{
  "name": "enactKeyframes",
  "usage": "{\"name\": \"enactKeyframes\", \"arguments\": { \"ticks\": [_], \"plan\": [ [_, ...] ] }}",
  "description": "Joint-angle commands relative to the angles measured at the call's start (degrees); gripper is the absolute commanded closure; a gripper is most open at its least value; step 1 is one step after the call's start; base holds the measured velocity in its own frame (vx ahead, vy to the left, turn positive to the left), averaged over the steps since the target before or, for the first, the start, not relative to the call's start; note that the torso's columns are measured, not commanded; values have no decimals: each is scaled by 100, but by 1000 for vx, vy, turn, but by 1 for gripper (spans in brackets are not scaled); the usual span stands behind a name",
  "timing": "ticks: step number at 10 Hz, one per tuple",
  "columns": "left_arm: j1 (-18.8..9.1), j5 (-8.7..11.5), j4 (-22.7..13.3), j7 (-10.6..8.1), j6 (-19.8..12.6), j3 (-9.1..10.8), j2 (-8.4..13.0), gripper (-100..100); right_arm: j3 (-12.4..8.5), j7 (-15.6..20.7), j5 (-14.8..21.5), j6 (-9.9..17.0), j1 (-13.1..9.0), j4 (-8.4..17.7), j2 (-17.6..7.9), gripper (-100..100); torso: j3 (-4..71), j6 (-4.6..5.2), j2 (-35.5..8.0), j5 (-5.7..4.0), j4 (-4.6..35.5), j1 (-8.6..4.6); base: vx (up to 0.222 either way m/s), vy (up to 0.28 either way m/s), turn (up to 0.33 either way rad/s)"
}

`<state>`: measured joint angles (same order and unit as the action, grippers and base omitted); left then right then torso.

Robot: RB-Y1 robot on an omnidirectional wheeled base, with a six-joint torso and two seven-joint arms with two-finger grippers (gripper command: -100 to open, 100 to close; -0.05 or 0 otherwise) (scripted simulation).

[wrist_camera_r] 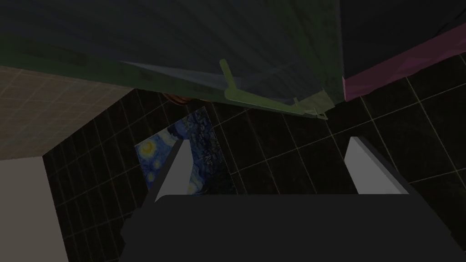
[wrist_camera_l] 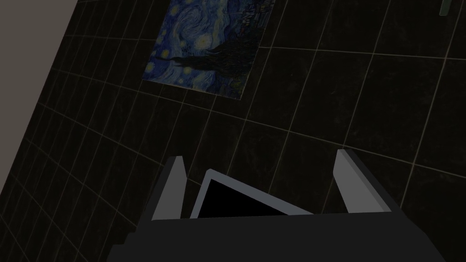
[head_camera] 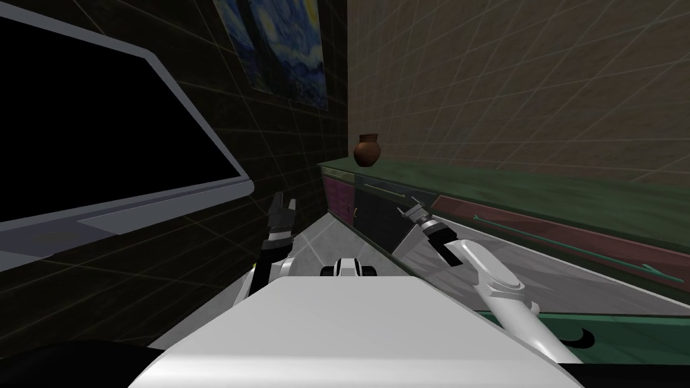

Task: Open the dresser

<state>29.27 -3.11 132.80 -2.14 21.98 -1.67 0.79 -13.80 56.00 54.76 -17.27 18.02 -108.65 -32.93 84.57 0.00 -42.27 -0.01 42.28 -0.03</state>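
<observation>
The dresser (head_camera: 512,188) runs along the wall, with a brown pot (head_camera: 367,149) on its far end. The right gripper (head_camera: 408,211) hovers just before the dresser's dark front, jaws spread, its pale handle (wrist_camera_r: 268,101) near but not gripped. The left gripper (head_camera: 286,201) hangs well apart from the dresser, jaws also spread. Gripping and pulling are not yet done.

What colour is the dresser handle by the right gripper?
Pale green; the handle shows best in the right wrist view, just beyond the right gripper.
</observation>
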Motion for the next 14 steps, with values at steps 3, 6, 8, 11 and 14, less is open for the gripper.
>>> {"name": "enactKeyframes", "arguments": {
  "ticks": [3,6,8,11,14],
  "plan": [
    [0,0,0,0,0,0,0,0,-167,625,501,92,-73,248,-258,-100,-1,0,-1,1,0,4,57,37,-10],
    [-1,0,0,0,0,0,0,0,-256,600,517,100,-79,298,-432,-100,-6,0,-10,-1,3,-2,52,28,4],
    [0,0,0,0,0,0,0,0,-228,635,536,110,-52,255,-375,100,4,0,4,1,-3,3,35,15,2],
    [-3,0,0,0,0,-1,-1,0,-236,591,521,95,-6,160,-414,100,-6,-2,1,-26,-27,-1,-112,104,-36],
    [-2,0,0,0,0,-1,-1,0,-244,566,515,99,-5,98,-445,100,2,11,7,-15,-13,-20,-110,102,-31]
  ]
}}
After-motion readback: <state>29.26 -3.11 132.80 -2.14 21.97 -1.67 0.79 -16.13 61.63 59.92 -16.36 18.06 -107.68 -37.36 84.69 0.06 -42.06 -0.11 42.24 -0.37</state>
